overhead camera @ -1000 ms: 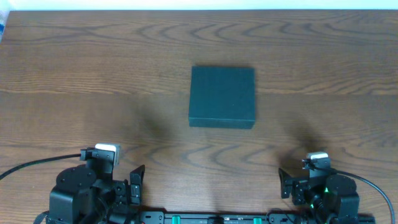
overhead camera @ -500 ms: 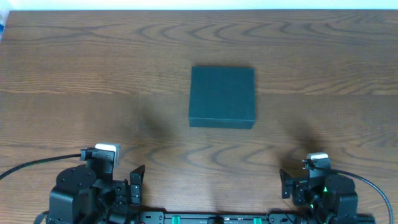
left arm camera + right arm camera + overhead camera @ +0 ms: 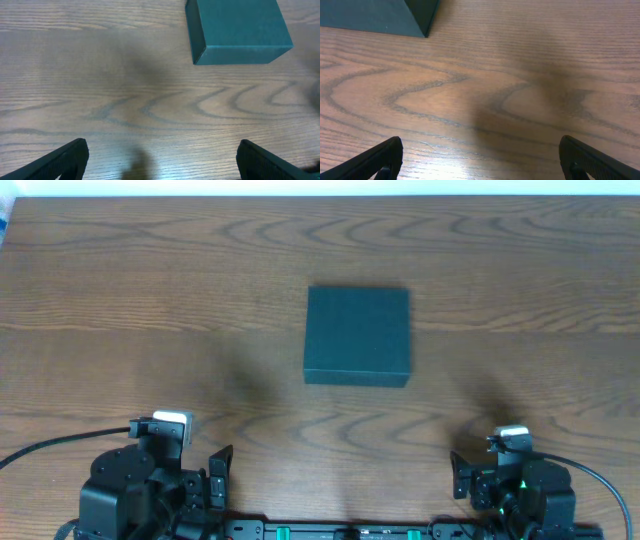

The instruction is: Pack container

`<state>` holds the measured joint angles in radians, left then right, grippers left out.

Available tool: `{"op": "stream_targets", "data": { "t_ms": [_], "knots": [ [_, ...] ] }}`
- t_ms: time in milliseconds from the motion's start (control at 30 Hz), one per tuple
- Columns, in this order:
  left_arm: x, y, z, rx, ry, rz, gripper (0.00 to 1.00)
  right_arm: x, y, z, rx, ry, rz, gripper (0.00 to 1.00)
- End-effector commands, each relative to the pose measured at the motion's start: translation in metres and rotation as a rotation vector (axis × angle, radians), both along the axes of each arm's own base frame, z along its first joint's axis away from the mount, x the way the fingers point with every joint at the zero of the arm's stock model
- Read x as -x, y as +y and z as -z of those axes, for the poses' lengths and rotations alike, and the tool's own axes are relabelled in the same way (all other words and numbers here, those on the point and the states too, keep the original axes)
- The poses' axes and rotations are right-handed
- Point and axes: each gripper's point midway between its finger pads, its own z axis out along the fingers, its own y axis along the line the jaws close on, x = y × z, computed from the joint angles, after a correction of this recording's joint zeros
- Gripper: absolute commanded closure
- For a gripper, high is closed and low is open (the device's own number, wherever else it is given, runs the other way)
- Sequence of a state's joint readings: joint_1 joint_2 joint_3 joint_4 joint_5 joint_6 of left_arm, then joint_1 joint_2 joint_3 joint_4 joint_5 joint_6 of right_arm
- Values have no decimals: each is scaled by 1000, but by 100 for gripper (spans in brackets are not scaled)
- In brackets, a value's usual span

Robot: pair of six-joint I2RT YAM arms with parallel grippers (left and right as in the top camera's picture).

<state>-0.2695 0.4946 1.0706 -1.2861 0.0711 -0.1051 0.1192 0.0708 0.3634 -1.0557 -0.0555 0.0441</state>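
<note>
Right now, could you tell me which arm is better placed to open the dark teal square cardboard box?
Right, marginally: the right gripper sits somewhat nearer the dark teal square cardboard box than the left gripper; both are open, empty and well short of it.

No visible change since before.

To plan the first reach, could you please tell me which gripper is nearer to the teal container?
Right, by a little. The right gripper sits robot-side of the container, slightly to its right; the left gripper sits equally far back but farther off to its left.
</note>
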Motion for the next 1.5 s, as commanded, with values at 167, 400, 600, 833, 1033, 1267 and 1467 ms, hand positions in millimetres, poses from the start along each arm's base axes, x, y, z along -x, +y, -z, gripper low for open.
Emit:
{"op": "stream_targets", "data": {
  "t_ms": [167, 400, 600, 833, 1033, 1267, 1467],
  "knots": [
    [1, 1, 2, 1, 6, -8, 4, 0, -3, 4, 3, 8, 16, 1],
    [-2, 10, 0, -42, -20, -41, 4, 0, -3, 4, 3, 8, 16, 1],
    [-32, 7, -18, -42, -253, -23, 5, 0, -3, 4, 3, 8, 16, 1],
    [-34, 10, 35, 2, -339, -66, 5, 0, -3, 4, 3, 8, 16, 1],
    [-30, 14, 67, 23, -340, -105, 5, 0, -3, 4, 3, 8, 16, 1],
    [-27, 15, 104, 2, -228, -107, 5, 0, -3, 4, 3, 8, 16, 1],
    [-20, 16, 137, -1, -114, -123, 5, 0, -3, 4, 3, 8, 16, 1]
  ]
}}
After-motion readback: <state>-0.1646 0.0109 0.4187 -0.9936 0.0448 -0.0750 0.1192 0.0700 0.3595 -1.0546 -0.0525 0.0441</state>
